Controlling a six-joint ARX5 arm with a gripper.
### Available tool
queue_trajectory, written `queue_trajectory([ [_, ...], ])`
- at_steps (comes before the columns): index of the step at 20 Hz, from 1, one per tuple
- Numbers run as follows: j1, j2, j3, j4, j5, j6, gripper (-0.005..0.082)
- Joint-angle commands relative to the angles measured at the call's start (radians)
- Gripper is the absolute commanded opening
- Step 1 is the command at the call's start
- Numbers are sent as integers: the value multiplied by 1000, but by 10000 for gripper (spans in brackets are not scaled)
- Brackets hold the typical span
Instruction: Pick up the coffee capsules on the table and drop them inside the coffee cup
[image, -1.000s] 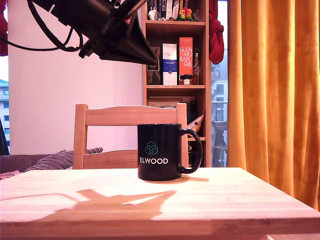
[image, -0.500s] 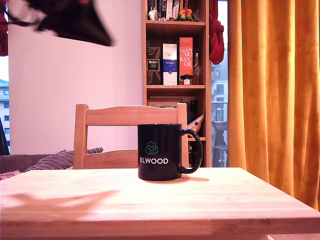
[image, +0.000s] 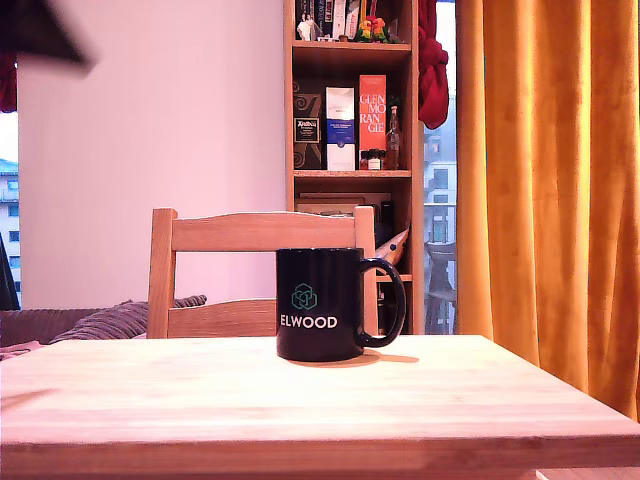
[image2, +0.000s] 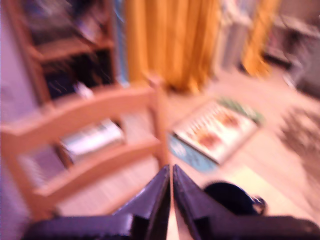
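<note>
The coffee cup (image: 320, 304), a glossy black mug with white "ELWOOD" lettering, stands upright on the table (image: 300, 405), its handle toward the exterior view's right. No coffee capsules show in either view. Only a dark corner of the arm (image: 40, 32) remains at the exterior view's top left, high above the table. The blurred wrist view shows my gripper (image2: 171, 169) with its two dark fingers pressed almost together and nothing between them. The mug's dark rim (image2: 227, 196) lies beside and below the fingers there.
A wooden chair (image: 260, 232) stands behind the table. Behind it are a bookshelf (image: 350, 100) and an orange curtain (image: 550, 180). The wrist view shows the chair back (image2: 90, 112), the curtain (image2: 170, 40) and a patterned mat (image2: 215, 130) on the floor.
The arm has swung up and toward the exterior view's left, almost out of the frame. Its shadow has slid off the tabletop. The mug has not moved.
</note>
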Motion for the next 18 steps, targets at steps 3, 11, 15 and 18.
queue_trajectory([
  [3, 55, -153, -126, 44, -1, -54, -19],
  [11, 99, -422, -297, 17, -26, -134, -19],
  [15, 99, -537, -302, -67, -45, -136, -19],
  [18, 99, -618, -302, -118, -53, -142, -19],
])
